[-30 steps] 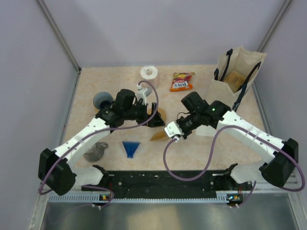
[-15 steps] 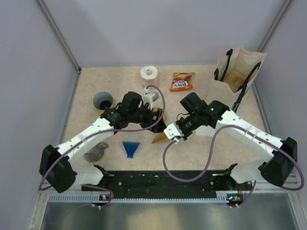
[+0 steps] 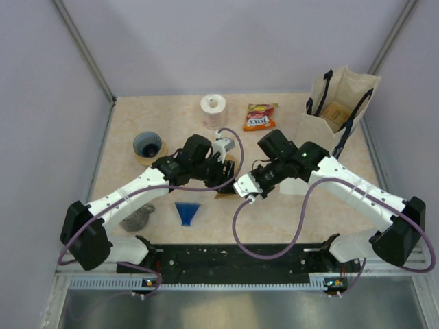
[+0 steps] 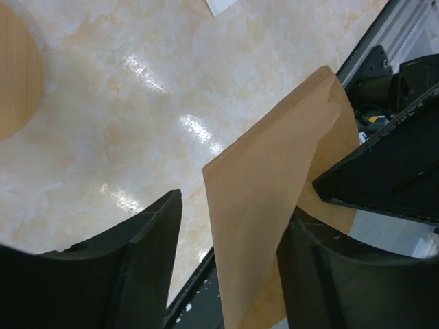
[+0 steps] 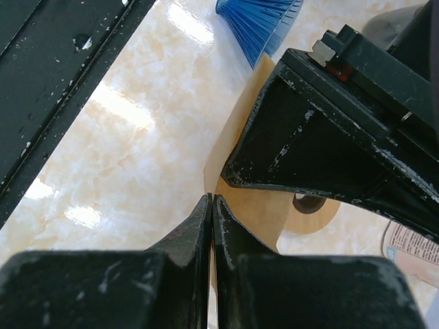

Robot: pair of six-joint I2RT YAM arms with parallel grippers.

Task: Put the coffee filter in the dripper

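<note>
The brown paper coffee filter (image 4: pixel 274 192) hangs in the air between both grippers; in the top view only its edge (image 3: pixel 225 195) shows. My right gripper (image 5: pixel 211 199) is shut on the filter's edge (image 5: pixel 255 205), near the table's middle (image 3: pixel 241 194). My left gripper (image 4: pixel 236 212) is open, its jaws standing either side of the filter, with a gap on the left side. It sits right beside the right gripper (image 3: pixel 230 179). The blue ribbed dripper (image 3: pixel 186 211) lies on the table to the front left of them and shows in the right wrist view (image 5: pixel 260 20).
A blue-grey cup on a wooden coaster (image 3: pixel 147 145) stands at the left. A paper roll (image 3: pixel 213 105) and a snack packet (image 3: pixel 260 117) lie at the back, and a tote bag (image 3: pixel 336 110) stands at the right. A grey lump (image 3: pixel 137 218) lies beside the dripper.
My left arm has swung right and forward to the filter, and its open jaws now straddle it. The right gripper has kept hold of the filter and barely moved.
</note>
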